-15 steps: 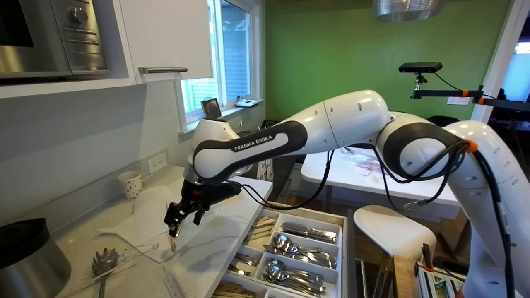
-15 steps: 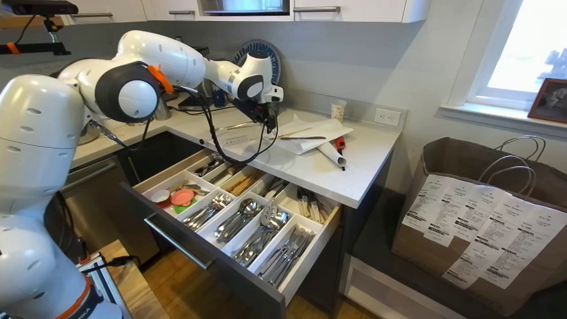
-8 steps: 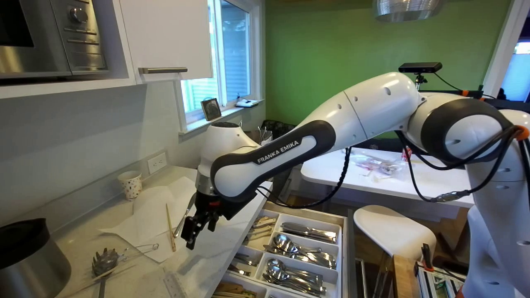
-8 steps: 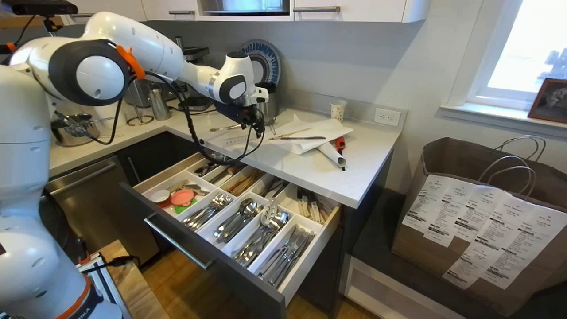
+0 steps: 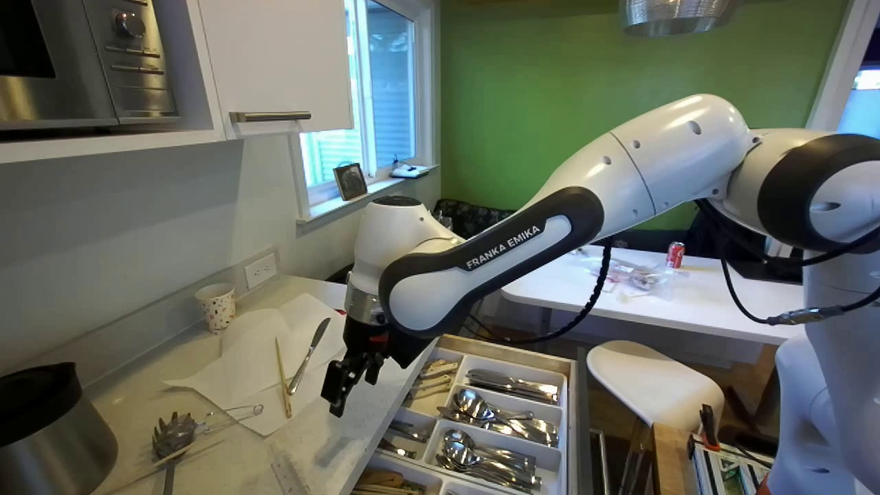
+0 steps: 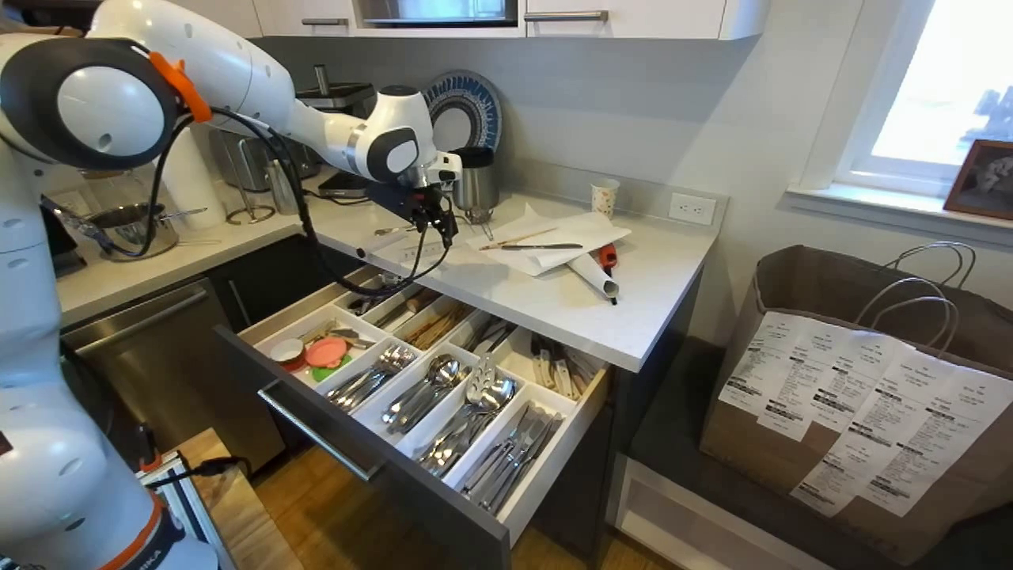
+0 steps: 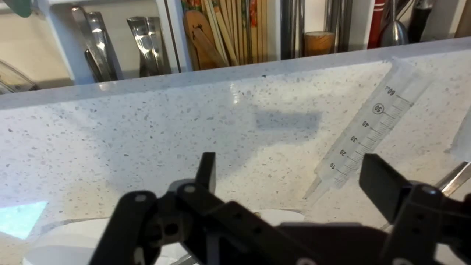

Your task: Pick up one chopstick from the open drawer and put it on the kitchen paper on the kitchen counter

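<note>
The gripper (image 7: 289, 175) hangs over the kitchen counter (image 7: 173, 125), its fingers (image 7: 207, 169) wide apart and unclenched. Near the fingers, the tan chopstick (image 5: 282, 378) lies on the kitchen paper (image 5: 244, 357), just beside a silver knife (image 5: 311, 355). Farther down, on their side away from the paper, the drawer (image 6: 443, 497) stands pulled out with its cutlery (image 6: 496, 393).

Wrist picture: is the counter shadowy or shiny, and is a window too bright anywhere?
In the wrist view, soft shadows darken part of the counter and a bright patch sits at lower left; in an exterior view, the window is mostly washed-out white; in both exterior views, the spoons gleam.
</note>
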{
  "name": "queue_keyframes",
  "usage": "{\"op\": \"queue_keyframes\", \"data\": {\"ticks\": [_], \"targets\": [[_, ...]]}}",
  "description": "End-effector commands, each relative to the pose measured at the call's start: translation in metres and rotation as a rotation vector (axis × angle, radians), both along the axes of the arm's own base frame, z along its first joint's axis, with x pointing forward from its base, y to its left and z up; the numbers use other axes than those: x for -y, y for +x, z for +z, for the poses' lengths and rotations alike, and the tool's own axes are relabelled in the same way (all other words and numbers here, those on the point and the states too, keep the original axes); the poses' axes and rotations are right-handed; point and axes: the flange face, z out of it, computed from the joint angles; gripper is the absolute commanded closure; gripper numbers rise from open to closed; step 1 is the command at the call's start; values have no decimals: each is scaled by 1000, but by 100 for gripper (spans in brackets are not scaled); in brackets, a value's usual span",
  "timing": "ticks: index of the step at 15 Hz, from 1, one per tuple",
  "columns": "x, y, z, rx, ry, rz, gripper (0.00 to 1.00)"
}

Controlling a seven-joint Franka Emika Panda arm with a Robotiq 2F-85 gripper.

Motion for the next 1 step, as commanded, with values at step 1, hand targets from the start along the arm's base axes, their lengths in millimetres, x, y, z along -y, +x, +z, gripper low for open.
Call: {"op": "queue_keyframes", "data": {"ticks": [1], "targets": [[0,1,-1,-2,0,0,0]]}}
